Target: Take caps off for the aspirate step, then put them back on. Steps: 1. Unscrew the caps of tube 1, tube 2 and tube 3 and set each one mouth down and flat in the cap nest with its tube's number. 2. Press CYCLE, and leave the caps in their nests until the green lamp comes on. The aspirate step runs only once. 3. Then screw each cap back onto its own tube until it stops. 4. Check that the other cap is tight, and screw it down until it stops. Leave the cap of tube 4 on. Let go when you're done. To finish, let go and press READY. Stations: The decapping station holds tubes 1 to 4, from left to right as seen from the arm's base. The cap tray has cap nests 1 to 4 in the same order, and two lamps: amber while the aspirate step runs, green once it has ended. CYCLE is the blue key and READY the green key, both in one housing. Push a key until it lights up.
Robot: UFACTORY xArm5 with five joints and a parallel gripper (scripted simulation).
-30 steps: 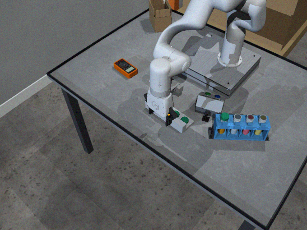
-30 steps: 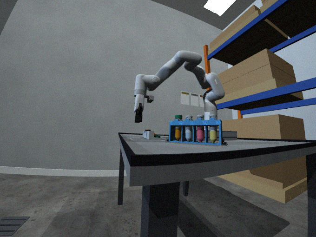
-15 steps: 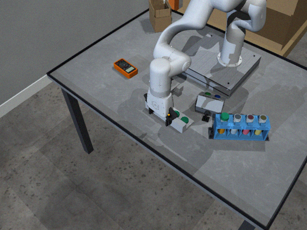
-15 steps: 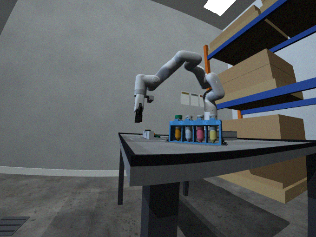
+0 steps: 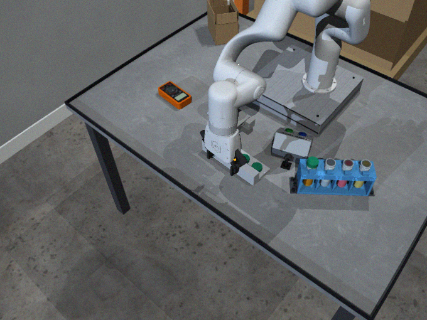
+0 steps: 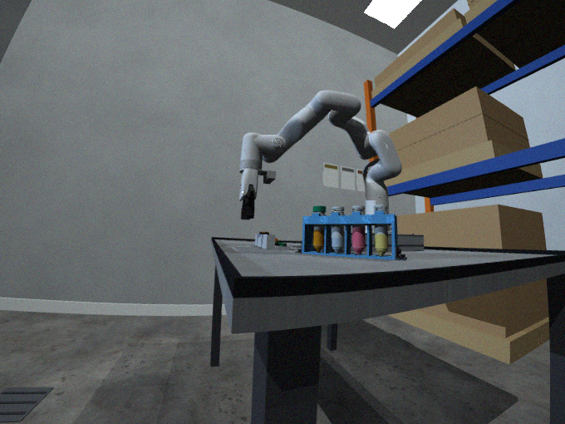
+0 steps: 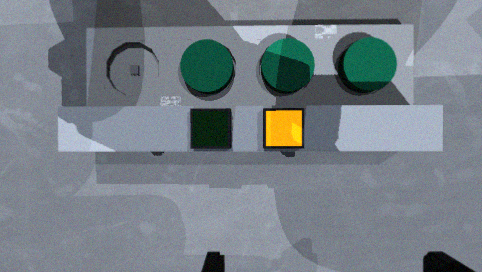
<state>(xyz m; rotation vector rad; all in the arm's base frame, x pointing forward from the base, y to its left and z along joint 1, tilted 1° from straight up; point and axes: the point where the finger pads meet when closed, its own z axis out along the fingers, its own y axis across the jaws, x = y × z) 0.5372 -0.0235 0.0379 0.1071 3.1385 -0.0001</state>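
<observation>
My gripper point(image 7: 327, 262) is open and empty, hovering above the cap tray point(image 7: 250, 87); only its two dark fingertips show at the bottom of the wrist view. Three green caps point(image 7: 207, 66) point(image 7: 287, 65) point(image 7: 369, 63) lie flat in three nests. The leftmost nest point(image 7: 132, 69) in the wrist view is empty. The amber lamp point(image 7: 283, 128) is lit and the green lamp point(image 7: 210, 128) is dark. In the top view the gripper point(image 5: 222, 160) partly hides the tray point(image 5: 248, 170). The blue rack point(image 5: 335, 177) holds one tube with a green cap point(image 5: 312, 162) and three open tubes point(image 5: 348, 164).
The key housing point(image 5: 292, 143) with the green key point(image 5: 289, 130) and blue key point(image 5: 302, 133) stands between tray and arm base. A small black part point(image 5: 286, 162) lies beside the rack. An orange multimeter point(image 5: 174, 94) and a cardboard box point(image 5: 222, 19) sit farther off.
</observation>
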